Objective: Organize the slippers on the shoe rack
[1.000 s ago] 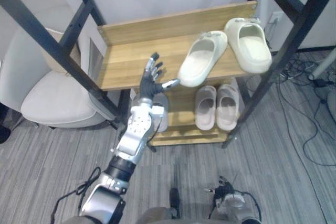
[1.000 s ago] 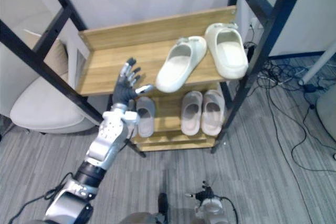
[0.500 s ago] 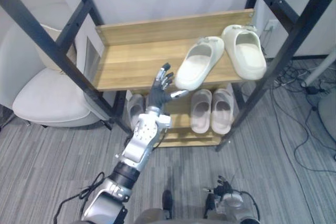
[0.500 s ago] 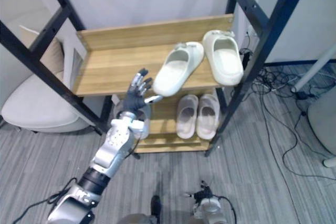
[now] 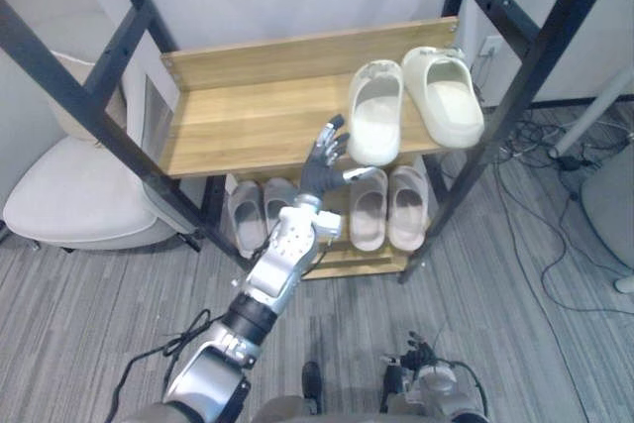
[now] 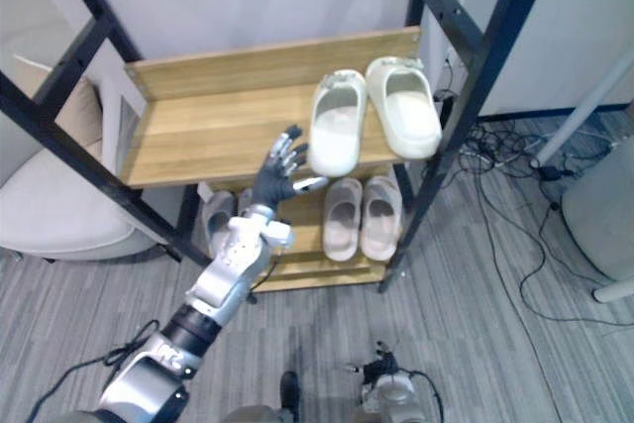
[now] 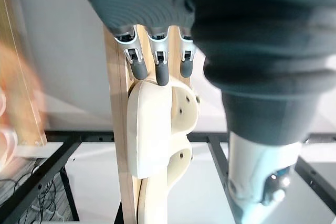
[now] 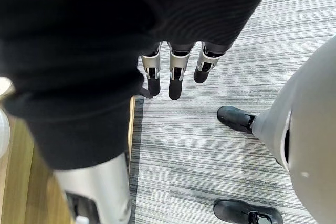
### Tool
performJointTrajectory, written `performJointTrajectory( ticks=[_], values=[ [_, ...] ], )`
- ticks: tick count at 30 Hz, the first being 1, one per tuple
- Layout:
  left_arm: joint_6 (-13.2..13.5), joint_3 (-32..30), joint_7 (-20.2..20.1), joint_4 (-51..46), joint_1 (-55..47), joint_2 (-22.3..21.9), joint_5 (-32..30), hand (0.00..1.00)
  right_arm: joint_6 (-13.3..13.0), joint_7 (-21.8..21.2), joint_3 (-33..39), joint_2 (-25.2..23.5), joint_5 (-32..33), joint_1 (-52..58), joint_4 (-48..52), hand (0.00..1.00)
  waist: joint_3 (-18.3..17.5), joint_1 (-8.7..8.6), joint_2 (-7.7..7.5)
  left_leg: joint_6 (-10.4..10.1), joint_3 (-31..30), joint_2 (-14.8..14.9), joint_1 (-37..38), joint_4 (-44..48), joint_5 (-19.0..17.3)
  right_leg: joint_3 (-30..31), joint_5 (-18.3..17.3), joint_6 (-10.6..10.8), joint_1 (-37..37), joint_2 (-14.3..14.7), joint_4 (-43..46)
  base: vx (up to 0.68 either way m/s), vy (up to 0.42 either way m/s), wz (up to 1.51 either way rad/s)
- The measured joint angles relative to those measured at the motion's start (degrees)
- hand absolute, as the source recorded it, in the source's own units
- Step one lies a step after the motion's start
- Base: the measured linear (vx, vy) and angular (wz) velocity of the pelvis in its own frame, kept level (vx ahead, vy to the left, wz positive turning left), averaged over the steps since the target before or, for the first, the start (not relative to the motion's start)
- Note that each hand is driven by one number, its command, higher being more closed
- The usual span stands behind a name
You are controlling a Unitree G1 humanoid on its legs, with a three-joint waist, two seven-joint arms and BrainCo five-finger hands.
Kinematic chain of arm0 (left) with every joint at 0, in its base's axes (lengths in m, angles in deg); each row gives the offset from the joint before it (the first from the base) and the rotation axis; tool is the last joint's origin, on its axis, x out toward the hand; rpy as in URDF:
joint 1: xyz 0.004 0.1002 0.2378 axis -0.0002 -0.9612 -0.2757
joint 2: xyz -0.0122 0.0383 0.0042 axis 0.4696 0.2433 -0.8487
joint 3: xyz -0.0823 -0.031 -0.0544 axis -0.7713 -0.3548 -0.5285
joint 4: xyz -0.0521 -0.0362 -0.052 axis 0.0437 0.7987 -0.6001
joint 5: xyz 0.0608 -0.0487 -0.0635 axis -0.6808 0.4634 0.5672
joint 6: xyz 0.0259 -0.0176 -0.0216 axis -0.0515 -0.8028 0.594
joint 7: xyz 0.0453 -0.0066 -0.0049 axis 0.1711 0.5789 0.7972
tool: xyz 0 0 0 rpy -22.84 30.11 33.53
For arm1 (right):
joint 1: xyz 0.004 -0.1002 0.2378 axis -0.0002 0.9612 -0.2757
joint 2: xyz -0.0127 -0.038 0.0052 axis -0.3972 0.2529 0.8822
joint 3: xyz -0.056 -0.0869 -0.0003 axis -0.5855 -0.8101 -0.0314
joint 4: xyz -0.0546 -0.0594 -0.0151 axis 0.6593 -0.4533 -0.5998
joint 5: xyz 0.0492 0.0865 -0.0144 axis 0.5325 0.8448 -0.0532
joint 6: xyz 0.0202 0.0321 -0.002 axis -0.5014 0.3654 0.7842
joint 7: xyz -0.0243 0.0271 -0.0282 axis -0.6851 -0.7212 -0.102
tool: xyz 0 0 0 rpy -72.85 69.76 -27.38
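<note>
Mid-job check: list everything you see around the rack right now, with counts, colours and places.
Shoe rack: one, wooden shelves in a black frame, centre.
Cream slippers: two, side by side on the right part of the upper shelf.
Beige slippers: two, lower shelf, right.
Grey slippers: two, lower shelf, left.
Chair: one, white, left of the rack.
Cables: several, dark, on the floor right of the rack.
Floor: grey, striped.
Left hand: open, at the heel of the left cream slipper.
Right hand: open, hanging low over the floor.
</note>
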Motion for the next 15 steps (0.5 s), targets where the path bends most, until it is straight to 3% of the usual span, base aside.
performJointTrajectory(
  ticks=[15],
  values=[
    [0.84,-2.37,1.01,7.53,3.62,-1.53,0.24,0.00,0.06,0.08,0.72,0.05,0.00,-0.51,0.03,0.00,0.16,-1.45,-0.32,-0.49,1.79,0.70,-0.19,-0.02,-0.48,1.75,-0.58,0.04,-1.35,0.65,0.00,0.01,0.001,-0.06]
  ],
)
